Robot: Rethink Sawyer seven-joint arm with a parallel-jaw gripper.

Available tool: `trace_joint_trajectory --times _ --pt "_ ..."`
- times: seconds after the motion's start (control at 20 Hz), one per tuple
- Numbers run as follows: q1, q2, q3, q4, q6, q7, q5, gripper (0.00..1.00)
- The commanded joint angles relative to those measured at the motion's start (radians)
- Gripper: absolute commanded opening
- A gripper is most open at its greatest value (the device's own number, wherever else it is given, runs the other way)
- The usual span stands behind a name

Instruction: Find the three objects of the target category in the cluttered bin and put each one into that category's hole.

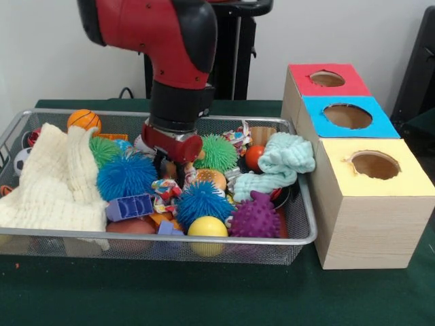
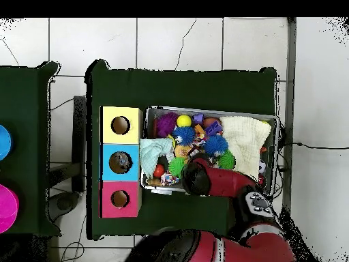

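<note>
The wire mesh bin (image 1: 309, 224) sits on the green table and is full of toys and cloths; it also shows in the overhead view (image 2: 275, 147). My gripper (image 1: 168, 165) reaches down into the middle of the bin, between a blue spiky ball (image 1: 126, 175) and a green spiky ball (image 1: 217, 152). Its tip is buried in the clutter, and the arm covers it in the overhead view (image 2: 194, 170). No clear plastic bottle shows in the bin. The blue-topped hole (image 1: 347, 116) is the middle one on the wooden box; in the overhead view (image 2: 120, 162) something shows inside it.
The red-topped hole (image 1: 327, 78) and the yellow-topped hole (image 1: 375, 165) flank the blue one. A cream muslin cloth (image 1: 58, 180) fills the bin's left, a mint cloth (image 1: 282, 163) its right. A purple spiky ball (image 1: 255, 217) and a yellow ball (image 1: 207, 227) lie at the front.
</note>
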Motion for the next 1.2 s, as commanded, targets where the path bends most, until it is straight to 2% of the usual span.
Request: trace_joint_trajectory --times 0.05,0.25,0.4,0.8,1.0,1.05,1.1,1.15,1.2 --pt "-0.226 0.105 0.393 0.116 0.256 -0.054 0.013 1.0" --pt "-0.298 0.075 0.515 0.231 0.36 0.022 0.122 1.0" --pt "-0.294 0.038 0.536 0.275 0.387 0.075 0.185 1.0" --pt "-0.223 -0.052 0.483 0.32 0.348 0.116 0.253 1.0" --pt "-0.114 -0.119 0.369 0.308 0.324 0.124 0.242 1.0" --pt "-0.032 -0.145 0.275 0.282 0.293 0.135 0.219 1.0" --pt "0.008 -0.149 0.224 0.264 0.277 0.135 0.206 1.0" --pt "0.078 -0.149 0.142 0.238 0.223 0.146 0.187 1.0" --pt "0.108 -0.141 0.103 0.223 0.201 0.144 0.18 1.0"
